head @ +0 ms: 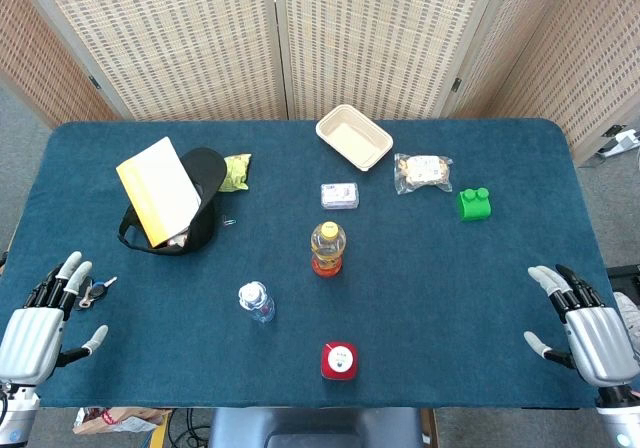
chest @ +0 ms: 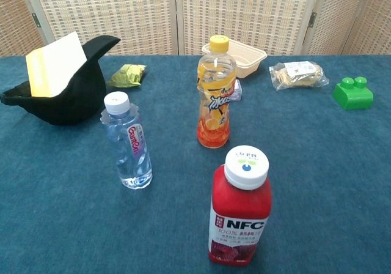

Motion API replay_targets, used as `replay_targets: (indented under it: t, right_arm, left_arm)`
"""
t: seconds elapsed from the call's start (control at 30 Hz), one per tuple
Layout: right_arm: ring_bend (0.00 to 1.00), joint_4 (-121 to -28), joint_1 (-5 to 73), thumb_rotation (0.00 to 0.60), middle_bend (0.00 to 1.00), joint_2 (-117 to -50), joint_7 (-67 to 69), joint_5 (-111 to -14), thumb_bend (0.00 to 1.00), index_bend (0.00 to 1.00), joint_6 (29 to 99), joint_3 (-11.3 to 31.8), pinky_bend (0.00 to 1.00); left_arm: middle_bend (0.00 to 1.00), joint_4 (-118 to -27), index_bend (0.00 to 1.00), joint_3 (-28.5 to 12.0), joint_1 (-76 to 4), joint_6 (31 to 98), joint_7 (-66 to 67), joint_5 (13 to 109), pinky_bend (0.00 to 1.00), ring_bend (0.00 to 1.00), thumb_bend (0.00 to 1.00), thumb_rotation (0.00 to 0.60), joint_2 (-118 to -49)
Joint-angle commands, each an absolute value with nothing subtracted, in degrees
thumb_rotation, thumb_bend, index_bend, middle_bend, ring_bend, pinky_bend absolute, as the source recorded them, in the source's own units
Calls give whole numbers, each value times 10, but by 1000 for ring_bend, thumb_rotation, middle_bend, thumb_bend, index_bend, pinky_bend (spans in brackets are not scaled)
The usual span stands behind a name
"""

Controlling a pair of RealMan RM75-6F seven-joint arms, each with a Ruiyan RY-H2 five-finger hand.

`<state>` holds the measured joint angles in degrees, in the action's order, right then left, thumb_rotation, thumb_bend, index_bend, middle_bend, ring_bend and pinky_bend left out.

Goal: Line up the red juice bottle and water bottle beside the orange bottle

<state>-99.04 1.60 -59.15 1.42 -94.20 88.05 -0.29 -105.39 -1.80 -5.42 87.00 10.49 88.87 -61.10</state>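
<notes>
The orange bottle (head: 328, 247) is seen upright near the middle of the surface (head: 480, 298). The red juice bottle (head: 339, 360) is stood by the near edge, the water bottle (head: 256, 301) apart to its left. The left hand (head: 38, 323) and right hand (head: 585, 324) hover over the near corners, fingers spread, nothing held.

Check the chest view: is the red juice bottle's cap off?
No, the red juice bottle stands upright with its white cap on.

Black cap (head: 195, 203) with yellow card (head: 160, 190), keys (head: 95, 290), beige tray (head: 354, 136), green block (head: 475, 204).
</notes>
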Motion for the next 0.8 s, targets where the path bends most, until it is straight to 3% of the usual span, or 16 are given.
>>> replay_targets:
  t: [0.03,0.43,0.8]
  right_arm:
    - [69,-990,16,600,171,-592,15,-942,185,139,880,-3,203]
    - [69,-997,25,600,172,-592,18,-965,179,139,872,-10,203]
    - [69,-1006,58,600,173,-603,67,-1016,69,139,828,-34,202]
  left_arm:
    - [0,-1053,14,-18,-55,869,106,890,145,24,224,600,-610]
    - [0,-1053,13,-14,-50,870,103,892,145,24,224,600,-608]
    - [0,-1063,14,-18,-53,867,110,890,145,24,224,600,-597]
